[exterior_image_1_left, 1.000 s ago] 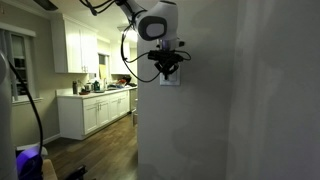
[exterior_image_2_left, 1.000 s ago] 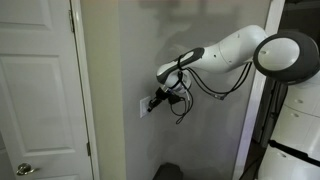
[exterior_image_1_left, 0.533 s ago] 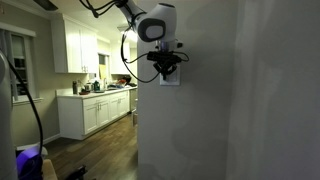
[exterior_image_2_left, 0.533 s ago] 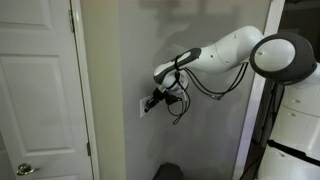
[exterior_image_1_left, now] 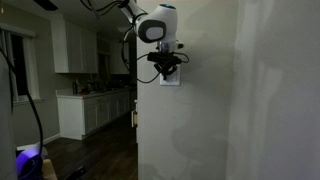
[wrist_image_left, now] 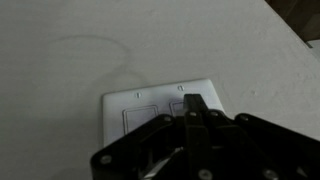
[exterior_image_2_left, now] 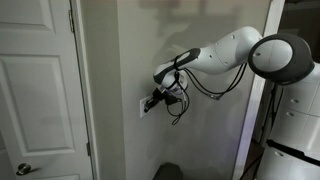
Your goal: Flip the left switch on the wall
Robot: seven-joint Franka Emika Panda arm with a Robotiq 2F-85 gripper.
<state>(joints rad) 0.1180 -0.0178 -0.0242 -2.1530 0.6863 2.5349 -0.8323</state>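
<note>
A dim kitchen with white cabinets lies at 9 o'clock in an exterior view, beyond the corner edge of the wall. Just inside that edge, on the grey panel, sits the white switch plate, with the left switch on its 9 o'clock half. The Panda arm comes in from 11 o'clock, and its fingers cover the plate's upper part. In an exterior view along the wall, a white door stands at 9 o'clock and the arm extends from 3 o'clock. The wrist view shows the fingers drawn fully together with nothing held between them, their tips set against one rocker. That view may be turned, so it alone cannot show which rocker they touch. The paddle is judged to be light, rigid, smooth plastic that pivots with a snap. It needs no grasp, only a short, square push from the closed tips on its raised end. A glancing touch could skid onto the neighbouring rocker.
</note>
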